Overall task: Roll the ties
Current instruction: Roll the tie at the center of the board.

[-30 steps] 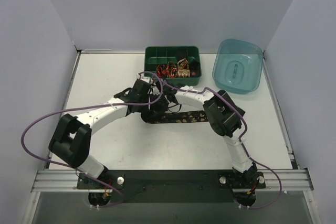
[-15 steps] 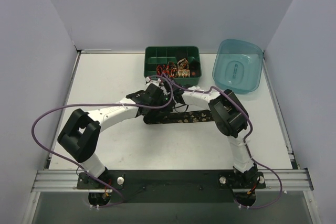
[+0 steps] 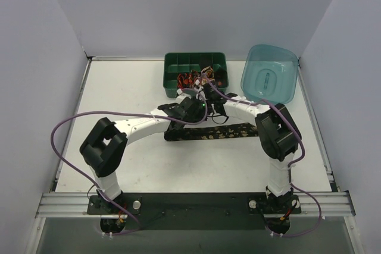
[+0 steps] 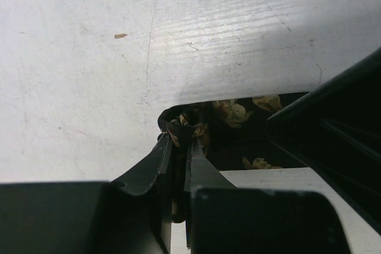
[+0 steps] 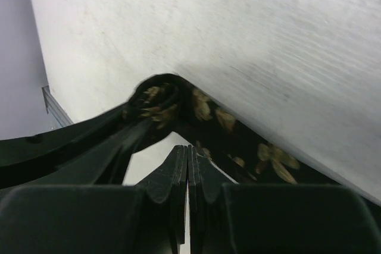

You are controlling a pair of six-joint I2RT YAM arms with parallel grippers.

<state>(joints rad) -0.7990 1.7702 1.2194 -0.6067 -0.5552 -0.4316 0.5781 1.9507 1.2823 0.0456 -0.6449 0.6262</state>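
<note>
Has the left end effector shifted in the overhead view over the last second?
Yes. The left end effector has moved right, from below the left corner of the green compartment tray to below its middle, pinching the tie.

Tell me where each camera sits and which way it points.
Top external: high behind the robot, looking down at the table; left arm and right arm show.
Left wrist: looks past the left gripper, clamped on the coiled end of the tie.
Right wrist: looks past the shut right gripper at that coiled end.
Shared: both wrist views show it.
</note>
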